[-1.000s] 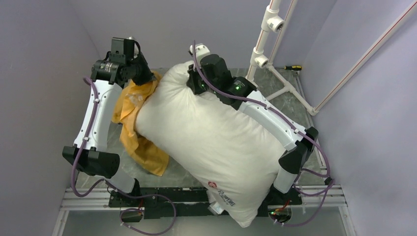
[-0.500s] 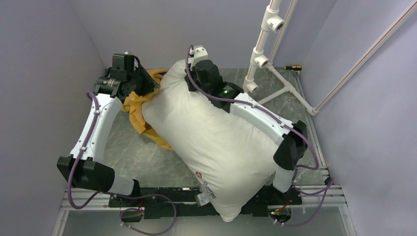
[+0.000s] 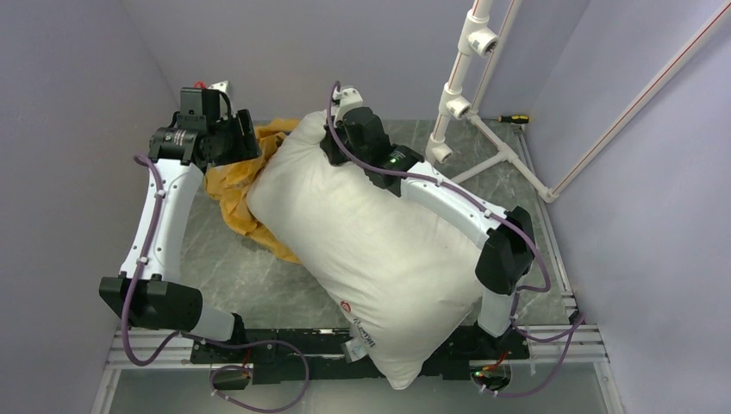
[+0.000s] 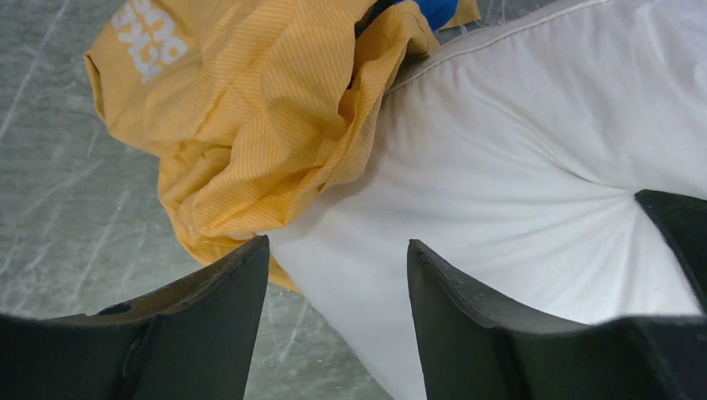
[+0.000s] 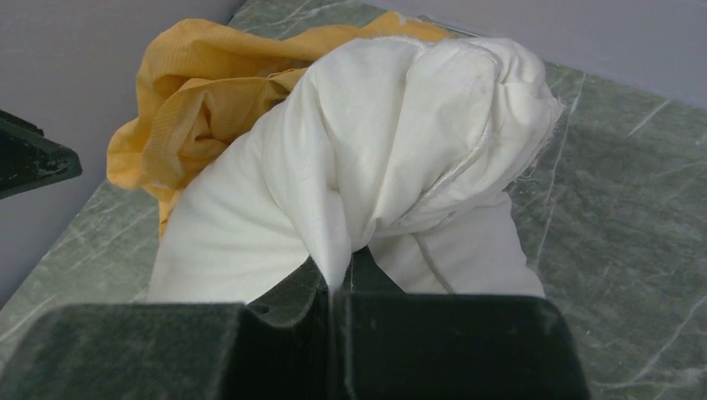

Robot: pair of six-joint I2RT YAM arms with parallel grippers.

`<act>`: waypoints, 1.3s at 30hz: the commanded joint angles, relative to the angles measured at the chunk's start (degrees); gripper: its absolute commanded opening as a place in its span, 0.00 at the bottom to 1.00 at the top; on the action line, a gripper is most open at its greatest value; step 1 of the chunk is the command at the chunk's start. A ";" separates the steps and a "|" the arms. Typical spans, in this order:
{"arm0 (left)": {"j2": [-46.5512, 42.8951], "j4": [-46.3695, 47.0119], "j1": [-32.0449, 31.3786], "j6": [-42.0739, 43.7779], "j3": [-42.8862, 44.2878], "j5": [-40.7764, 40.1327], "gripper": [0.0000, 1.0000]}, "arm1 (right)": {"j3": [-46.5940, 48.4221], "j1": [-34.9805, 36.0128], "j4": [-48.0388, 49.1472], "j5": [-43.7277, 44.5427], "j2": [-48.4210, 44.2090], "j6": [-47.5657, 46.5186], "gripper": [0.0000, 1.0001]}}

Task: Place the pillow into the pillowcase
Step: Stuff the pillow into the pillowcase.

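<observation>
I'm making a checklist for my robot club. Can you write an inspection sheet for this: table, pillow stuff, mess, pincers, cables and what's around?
Surface: grey-green marbled table, partly covered by fabric.
Job's things: white pillow lies diagonally, its near end past the table's near edge. The pillowcase is bunched at the pillow's far left end, orange side showing. The pillow is not inside.
Clutter: screwdriver at far right, white pipe frame beside it.
Pincers: left pincer open, holding nothing; right pincer shut on the pillow's far end.
Cables: purple cables loop loosely at the near edge.
Surroundings: plain lilac walls.
</observation>
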 commanded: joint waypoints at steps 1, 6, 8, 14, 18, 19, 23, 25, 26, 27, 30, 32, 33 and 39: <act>0.79 3.96 -1.04 6.03 -0.88 -0.41 0.65 | 5.04 0.13 1.81 -4.40 -0.75 2.07 0.00; 5.75 9.06 -2.37 8.54 -1.02 -3.63 0.60 | 6.27 -0.03 0.95 -5.81 0.07 2.89 0.00; 7.67 12.16 -2.54 8.91 -1.46 -4.02 0.57 | 6.53 -0.01 0.47 -5.98 0.21 3.00 0.00; 14.82 12.86 -2.95 10.37 0.78 -10.66 0.43 | 7.19 -0.18 -0.56 -5.63 0.48 2.83 0.00; 17.15 12.00 -2.92 12.52 3.37 -12.15 0.07 | 7.88 -0.29 -0.84 -7.44 0.48 1.73 0.00; 16.94 11.51 -2.91 12.41 4.71 -10.92 0.00 | 8.29 -0.29 -1.27 -7.82 0.48 1.08 0.00; 15.34 7.76 -3.00 9.46 12.32 -5.87 0.00 | 12.75 -0.47 -3.92 -10.76 1.34 -1.72 0.00; 14.83 4.99 -3.00 6.46 15.97 -4.17 0.00 | 14.66 -0.92 -3.88 -12.13 1.28 -2.12 0.00; 14.64 3.04 -3.00 5.64 17.61 -2.71 0.00 | 15.36 -1.19 -3.51 -12.76 1.15 -1.61 0.00; 14.46 1.57 -3.00 4.93 18.96 -1.27 0.00 | 16.52 -1.71 -3.86 -13.18 1.14 -0.91 0.00; 13.05 -1.40 -3.00 1.98 21.56 3.14 0.00 | 16.71 -3.75 -1.56 -16.06 -0.36 2.25 0.00; 11.17 -1.49 -3.00 -0.46 21.24 6.00 0.00 | 14.30 -4.75 2.70 -16.50 -2.66 4.63 0.00; 10.23 -1.31 -3.05 -1.47 20.94 7.10 0.00 | 12.81 -4.81 4.92 -14.56 -4.05 4.64 0.00; 5.36 -1.22 -3.09 -7.82 20.15 11.94 0.00 | 7.87 -3.27 14.13 -1.64 -10.77 -1.13 0.00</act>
